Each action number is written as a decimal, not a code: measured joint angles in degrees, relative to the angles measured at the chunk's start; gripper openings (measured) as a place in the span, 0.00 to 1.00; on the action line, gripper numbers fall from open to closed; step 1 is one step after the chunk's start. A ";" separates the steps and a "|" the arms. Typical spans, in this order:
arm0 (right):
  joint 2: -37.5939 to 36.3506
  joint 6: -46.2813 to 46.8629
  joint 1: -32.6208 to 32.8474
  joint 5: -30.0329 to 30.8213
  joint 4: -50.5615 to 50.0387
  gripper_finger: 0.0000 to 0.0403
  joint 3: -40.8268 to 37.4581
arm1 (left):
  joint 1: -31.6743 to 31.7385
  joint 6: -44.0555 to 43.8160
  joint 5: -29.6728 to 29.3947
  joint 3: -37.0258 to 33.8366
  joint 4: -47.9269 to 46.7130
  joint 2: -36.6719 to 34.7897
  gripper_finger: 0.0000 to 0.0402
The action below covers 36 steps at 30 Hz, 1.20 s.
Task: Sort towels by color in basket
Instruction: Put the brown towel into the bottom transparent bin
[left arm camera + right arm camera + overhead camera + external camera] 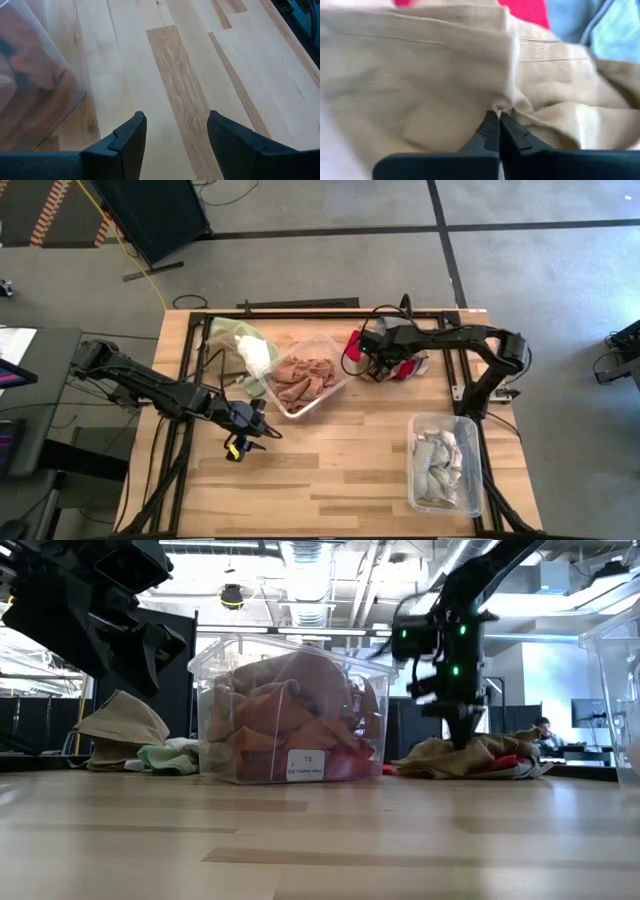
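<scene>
High view: a clear bin (306, 383) of rust-orange towels (304, 377) sits near the table's (340, 470) middle and serves as landmark. Just beside it, toward the left arm's side, lie a pale green towel (232, 332) and a white cloth (259, 357). On its other side lies a pile with a red towel (353, 351), over which the right gripper (378, 366) is lowered. The left gripper (262, 426) hovers over bare wood in front of the bin. A second clear bin (445, 464) of grey-and-white cloths stands well apart, by the table's near right corner.

Low view: the bin shows rust-orange folds; a tan towel (462, 755) tops the pile beside it, where the right gripper (466, 736) descends.

Left wrist view: the left gripper's fingers (125, 145) stand spread apart above the tabletop, holding nothing, with the bin's wall beside them.

Right wrist view: the right gripper's (498, 120) fingertips are pressed together, pinching a fold of the tan towel (420, 80); red and pale blue-grey cloth (610, 30) show beyond it.
</scene>
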 joint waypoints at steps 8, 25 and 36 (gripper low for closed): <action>-10.94 1.91 5.23 0.08 -2.87 0.04 2.78 | 0.00 -0.11 0.00 0.00 0.06 0.00 0.49; -30.17 12.07 26.30 2.26 -9.27 0.04 9.48 | 0.00 -0.13 0.00 0.00 0.15 0.00 0.49; -33.73 25.23 47.32 2.90 -22.08 0.04 16.73 | 0.00 -0.65 0.00 0.00 0.20 0.00 0.49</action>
